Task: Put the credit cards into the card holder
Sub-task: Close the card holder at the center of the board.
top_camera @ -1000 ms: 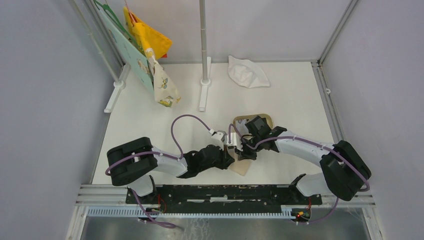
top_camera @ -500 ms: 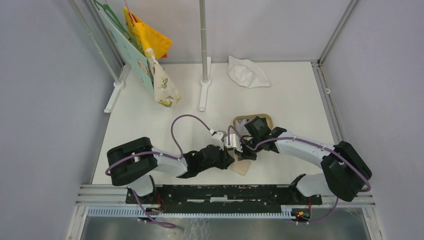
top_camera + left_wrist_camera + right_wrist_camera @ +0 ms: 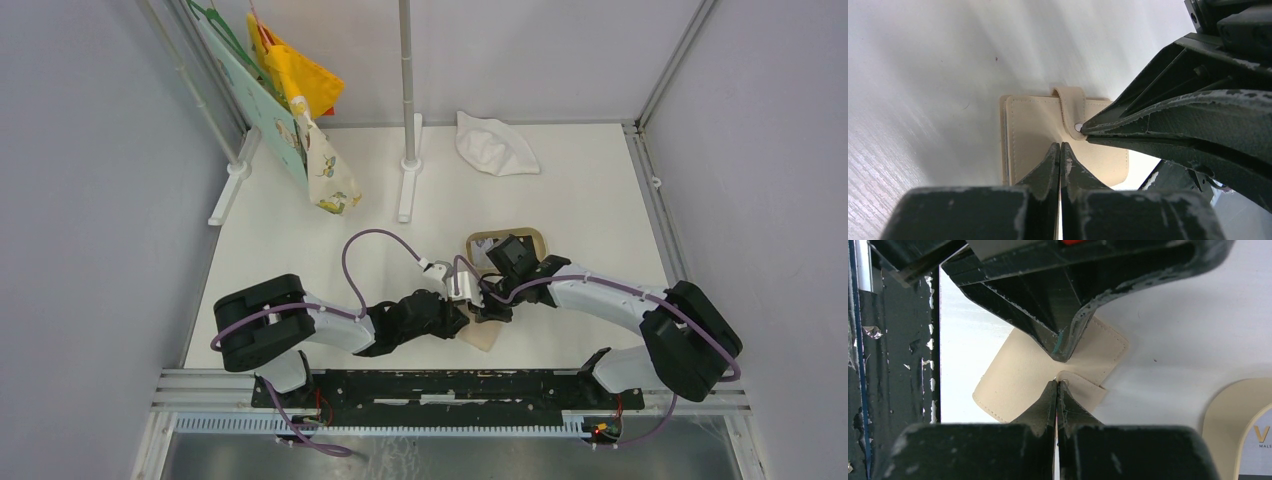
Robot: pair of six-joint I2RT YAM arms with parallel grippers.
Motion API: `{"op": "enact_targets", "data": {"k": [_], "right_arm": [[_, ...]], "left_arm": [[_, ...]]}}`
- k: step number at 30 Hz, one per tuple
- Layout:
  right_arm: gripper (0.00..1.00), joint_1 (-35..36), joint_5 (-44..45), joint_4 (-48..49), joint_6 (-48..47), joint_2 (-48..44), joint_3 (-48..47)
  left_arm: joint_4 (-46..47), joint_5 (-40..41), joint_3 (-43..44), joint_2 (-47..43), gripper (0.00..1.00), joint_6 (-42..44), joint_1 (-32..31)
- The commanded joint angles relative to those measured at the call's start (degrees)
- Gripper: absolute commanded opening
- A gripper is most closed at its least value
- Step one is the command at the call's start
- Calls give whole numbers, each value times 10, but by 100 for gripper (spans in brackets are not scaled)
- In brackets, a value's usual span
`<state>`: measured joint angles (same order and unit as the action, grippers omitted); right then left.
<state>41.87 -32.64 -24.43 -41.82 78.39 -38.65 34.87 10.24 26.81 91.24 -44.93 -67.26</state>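
The card holder (image 3: 1033,130) (image 3: 480,336) is a beige wallet lying closed on the white table, its strap folded over the cover; it also shows under both arms. My left gripper (image 3: 1060,145) is shut, and its tips rest on the cover just below the strap. My right gripper (image 3: 1057,382) is shut too, with its tips at the strap's snap button (image 3: 1078,127). The two grippers meet tip to tip over the card holder (image 3: 1008,385). One pale credit card (image 3: 1258,442) lies in the tan tray; a dark one also shows there.
The tan tray (image 3: 533,238) sits just behind the right gripper (image 3: 478,308), partly under that arm. A white cloth (image 3: 495,145) lies at the back. A pole stand (image 3: 408,160) and hanging cloth items (image 3: 325,170) stand at the back left.
The right gripper has edged slightly left along the card holder. The left arm has not moved.
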Motion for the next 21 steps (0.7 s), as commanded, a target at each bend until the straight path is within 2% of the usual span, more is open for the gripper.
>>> {"op": "enact_targets", "data": {"k": [1,21], "right_arm": [[0,9,-2,-3,-6,-1,2],[0,53,63,-32,-45,29,-1]], "left_arm": [[22,-2,3,0,2,10,-2],[26,-4,0,-2,2,10,-2]]}}
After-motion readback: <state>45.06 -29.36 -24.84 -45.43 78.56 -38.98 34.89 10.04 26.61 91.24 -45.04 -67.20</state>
